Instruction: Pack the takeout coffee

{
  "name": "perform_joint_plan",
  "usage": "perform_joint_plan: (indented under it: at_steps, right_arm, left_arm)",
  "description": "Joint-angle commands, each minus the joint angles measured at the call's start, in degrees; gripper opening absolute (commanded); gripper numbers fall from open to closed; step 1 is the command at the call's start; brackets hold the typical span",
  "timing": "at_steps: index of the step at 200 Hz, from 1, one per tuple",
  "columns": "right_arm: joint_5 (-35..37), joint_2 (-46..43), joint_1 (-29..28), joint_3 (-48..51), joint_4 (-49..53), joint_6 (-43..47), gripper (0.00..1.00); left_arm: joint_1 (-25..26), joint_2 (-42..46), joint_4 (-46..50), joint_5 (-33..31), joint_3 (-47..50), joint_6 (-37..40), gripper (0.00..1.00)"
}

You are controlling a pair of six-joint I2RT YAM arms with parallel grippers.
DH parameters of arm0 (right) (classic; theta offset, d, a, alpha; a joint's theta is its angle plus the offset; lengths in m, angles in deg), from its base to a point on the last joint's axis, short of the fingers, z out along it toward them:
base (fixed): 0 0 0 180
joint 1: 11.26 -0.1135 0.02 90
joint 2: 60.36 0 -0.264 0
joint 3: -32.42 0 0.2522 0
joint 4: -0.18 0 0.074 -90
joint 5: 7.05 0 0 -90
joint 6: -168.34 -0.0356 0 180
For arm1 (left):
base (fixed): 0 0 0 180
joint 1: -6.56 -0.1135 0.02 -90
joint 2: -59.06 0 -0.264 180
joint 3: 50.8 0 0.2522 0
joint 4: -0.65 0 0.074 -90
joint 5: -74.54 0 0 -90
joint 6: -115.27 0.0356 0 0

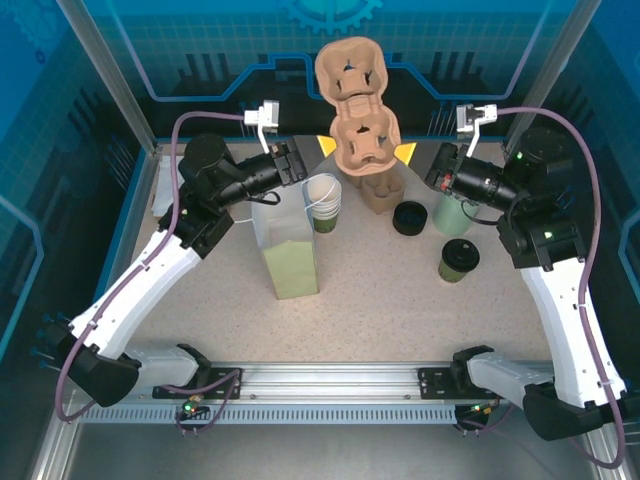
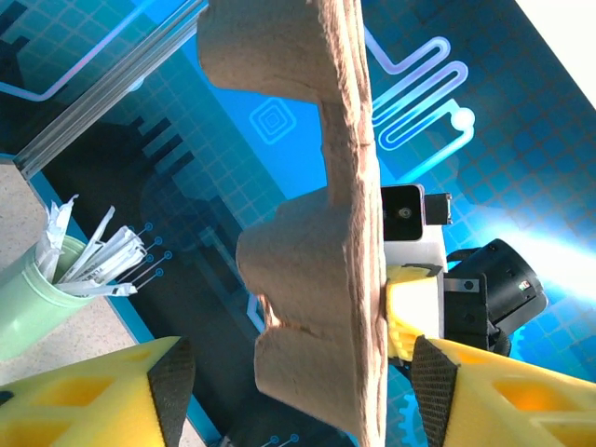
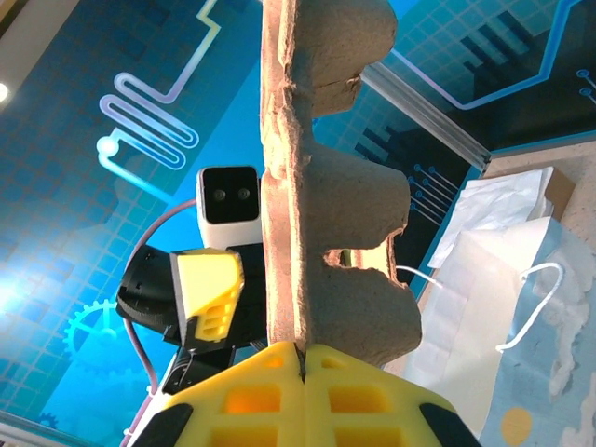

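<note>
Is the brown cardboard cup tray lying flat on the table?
No, the cardboard cup tray is held up in the air, its lower edge pinched in the shut right gripper.

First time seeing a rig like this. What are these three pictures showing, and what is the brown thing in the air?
These are two robot arms bolted at the near edge of a table. The wide picture looks down from above and behind them; the other two come from a camera on each wrist, looking along that arm's claw. The brown thing is a cardboard cup carrier, held up in the middle. The right claw is shut on its edge. The left claw stands open around the carrier. On the table: a paper bag, a stack of green cups, a loose black lid, a pale green cup of white sticks, and the small olive cup with a dark top, the takeout coffee, not yet packed.
</note>
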Motion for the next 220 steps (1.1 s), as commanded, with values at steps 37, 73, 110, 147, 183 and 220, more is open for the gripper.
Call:
perform_joint_plan:
  at_steps: [37,73,110,147,183,220]
  right_arm:
    - [-0.5,0.1,-2.3,1.3,-1.5,-0.7,0.0]
    - [0.1,0.1,-2.4,2.1,-1.4,-0.7,0.0]
    - [2.1,-0.2,-2.4,2.1,3.3,4.2,0.07]
    - [10.2,-2.0,-2.2,0.6,16.9,20.5,0.33]
    - [16.8,-3.1,-2.2,-1.4,26.1,40.2,0.51]
    - [20.0,-1.1,-5.0,-9.1,31.3,60.9,0.61]
  left_arm:
    - [0.7,-1.1,-2.5,1.2,-2.8,-0.1,0.42]
    - [0.8,-0.7,-1.5,1.0,-2.5,0.6,0.23]
    - [0.8,0.4,3.1,-0.3,-2.3,3.7,0.09]
    - [0.9,3.0,16.1,-4.1,-2.7,12.0,0.08]
    - [2.3,6.2,29.3,-11.3,-2.3,20.0,0.07]
    - [5.9,8.9,36.9,-20.6,-1.3,24.3,0.06]
